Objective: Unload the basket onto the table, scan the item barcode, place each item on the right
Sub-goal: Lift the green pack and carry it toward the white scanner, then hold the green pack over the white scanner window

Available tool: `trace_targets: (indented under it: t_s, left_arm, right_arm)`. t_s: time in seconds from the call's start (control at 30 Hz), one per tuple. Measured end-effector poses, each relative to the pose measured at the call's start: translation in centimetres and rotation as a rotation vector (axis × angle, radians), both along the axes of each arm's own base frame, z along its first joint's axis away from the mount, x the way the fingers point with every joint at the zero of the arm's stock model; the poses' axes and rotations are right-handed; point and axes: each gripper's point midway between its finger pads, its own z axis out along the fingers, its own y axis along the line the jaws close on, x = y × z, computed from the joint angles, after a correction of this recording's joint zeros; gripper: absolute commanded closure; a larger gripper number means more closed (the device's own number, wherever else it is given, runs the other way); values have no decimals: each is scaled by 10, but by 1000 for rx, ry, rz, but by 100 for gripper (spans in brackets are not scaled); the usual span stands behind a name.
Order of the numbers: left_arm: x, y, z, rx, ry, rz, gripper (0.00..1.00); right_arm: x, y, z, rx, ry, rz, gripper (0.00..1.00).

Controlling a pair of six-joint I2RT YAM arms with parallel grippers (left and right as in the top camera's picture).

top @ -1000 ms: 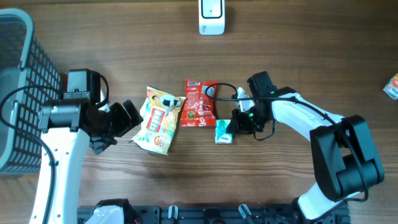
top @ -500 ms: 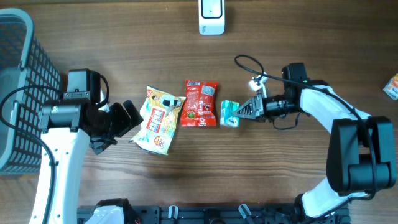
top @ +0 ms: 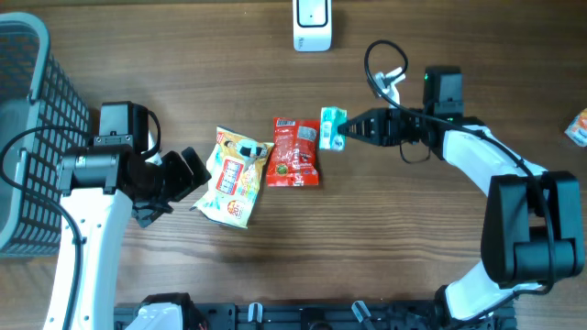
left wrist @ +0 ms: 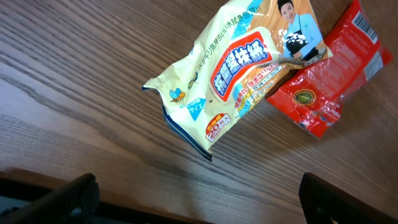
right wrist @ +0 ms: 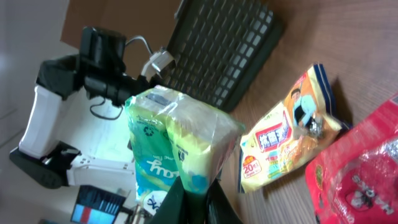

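Over the woodgrain table (top: 183, 55), right pincer (top: 345, 131) pinches a crinkly green plastic packet (top: 329, 120)

Clearance around the red packet (top: 296, 152) on the table (top: 413, 266)

Left of the red packet, the yellow packet (top: 235, 176) overlapped its edge, leaving no gap between them. Further left the left gripper (top: 194, 174), jaws spread wide, sat just beside the yellow packet, with the basket (top: 27, 137) beyond. At the red packet's far right corner the right gripper (top: 344, 129), clamped on a green packet (top: 332, 128), blocked entry; its arm and cable loop (top: 385, 69) filled that side. Wood was bare from the red packet's far side to the white scanner (top: 312, 25), and on its near side. A small packet (top: 577, 126) lay well apart, far right.
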Motion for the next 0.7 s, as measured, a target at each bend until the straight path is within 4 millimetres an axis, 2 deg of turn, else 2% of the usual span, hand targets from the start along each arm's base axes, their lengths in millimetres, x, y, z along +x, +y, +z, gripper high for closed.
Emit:
trace_targets:
  t_s: [0.07,0.2,0.27,0.4,0.6,0.7]
  left_arm:
    - [0,0,0,0,0,0,0]
    - [0,0,0,0,0,0,0]
    - [0,0,0,0,1,0,0]
    - [0,0,0,0,0,0,0]
    - [0,0,0,0,0,0,0]
    - [0,0,0,0,0,0,0]
  right_arm:
    - [7,0,9,4,-43,-1,96]
    - [21,1,40,15,-158,-2,96]
    - [22,2,50,15,-141,-1,96]
    - [17,10,56,11,-32,22,96]
    - [-5,44,60,10,-6,121,96]
    - [-7,46,60,7,17,128,96]
